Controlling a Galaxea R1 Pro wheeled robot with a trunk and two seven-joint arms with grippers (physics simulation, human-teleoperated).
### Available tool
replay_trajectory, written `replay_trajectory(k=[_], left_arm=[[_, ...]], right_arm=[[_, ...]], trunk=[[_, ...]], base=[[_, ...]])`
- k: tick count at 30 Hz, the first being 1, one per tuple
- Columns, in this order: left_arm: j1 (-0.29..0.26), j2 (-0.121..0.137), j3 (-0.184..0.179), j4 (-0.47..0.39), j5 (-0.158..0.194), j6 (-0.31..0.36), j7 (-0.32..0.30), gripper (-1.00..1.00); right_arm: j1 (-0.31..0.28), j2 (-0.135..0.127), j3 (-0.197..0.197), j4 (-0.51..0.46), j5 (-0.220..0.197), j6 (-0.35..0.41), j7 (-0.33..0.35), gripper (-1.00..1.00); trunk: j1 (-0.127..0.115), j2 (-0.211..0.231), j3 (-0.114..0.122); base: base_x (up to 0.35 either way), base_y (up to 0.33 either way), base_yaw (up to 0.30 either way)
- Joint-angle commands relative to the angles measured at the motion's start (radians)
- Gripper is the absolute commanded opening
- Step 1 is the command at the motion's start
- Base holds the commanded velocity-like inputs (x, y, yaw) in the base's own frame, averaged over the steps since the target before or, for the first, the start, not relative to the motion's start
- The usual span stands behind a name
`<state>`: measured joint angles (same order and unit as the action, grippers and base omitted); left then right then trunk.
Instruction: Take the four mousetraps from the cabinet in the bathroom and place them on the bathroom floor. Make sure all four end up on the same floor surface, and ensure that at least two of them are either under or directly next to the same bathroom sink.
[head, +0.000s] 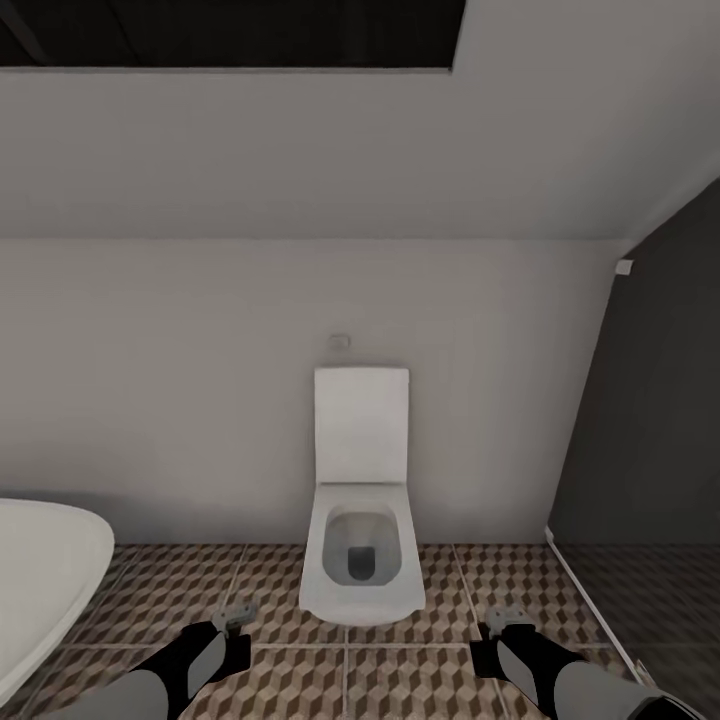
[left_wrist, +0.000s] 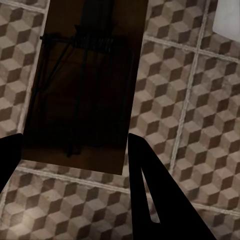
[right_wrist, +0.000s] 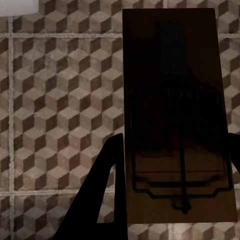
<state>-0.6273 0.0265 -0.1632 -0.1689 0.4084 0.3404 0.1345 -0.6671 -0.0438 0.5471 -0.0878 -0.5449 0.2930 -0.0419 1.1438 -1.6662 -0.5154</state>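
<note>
Wire-sprung mousetrap (left_wrist: 82, 90) in each pincer (left_wrist: 75, 150).

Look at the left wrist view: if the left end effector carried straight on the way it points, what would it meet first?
Probably the floor: the left end effector, shut on a mousetrap, points down at the tiles. How far off they lie is unclear.

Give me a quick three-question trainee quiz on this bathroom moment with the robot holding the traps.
1. True or false: each gripper, left and right, has its jaws closed on a mousetrap (left mousetrap, right mousetrap).
2. What stands straight ahead against the wall? A) sink B) toilet C) cabinet
3. Fill in: the white curved rim at the head view's lower left belongs to the ____.

Key: 1 true; 2 B; 3 bathtub.
</note>
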Motion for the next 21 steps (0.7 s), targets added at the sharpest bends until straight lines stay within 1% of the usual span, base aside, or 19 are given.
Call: replay_trajectory(k=[1, 14, 21], left_arm=[[0.000, 0.001, -0.009, -0.003, 0.007, 0.006, 0.007, -1.00], [0.000, 0.001, -0.008, -0.003, 0.007, 0.006, 0.008, -1.00], [-0.004, 0.001, -0.009, -0.006, 0.007, 0.011, 0.008, -1.00]], right_arm=[[0.000, -0.001, 0.008, -0.003, -0.010, 0.006, -0.004, -1.00], [0.000, -0.001, 0.008, -0.003, -0.010, 0.006, -0.004, -1.00], [0.000, -0.001, 0.007, -0.004, -0.010, 0.008, -0.004, -1.00]], trunk=[[0.004, -0.008, -0.005], [0.054, -0.099, -0.047], [0.081, -0.148, -0.079]], base=[[0.000, 0.000, 0.000], [0.000, 0.000, 0.000], [0.000, 0.000, 0.000]])
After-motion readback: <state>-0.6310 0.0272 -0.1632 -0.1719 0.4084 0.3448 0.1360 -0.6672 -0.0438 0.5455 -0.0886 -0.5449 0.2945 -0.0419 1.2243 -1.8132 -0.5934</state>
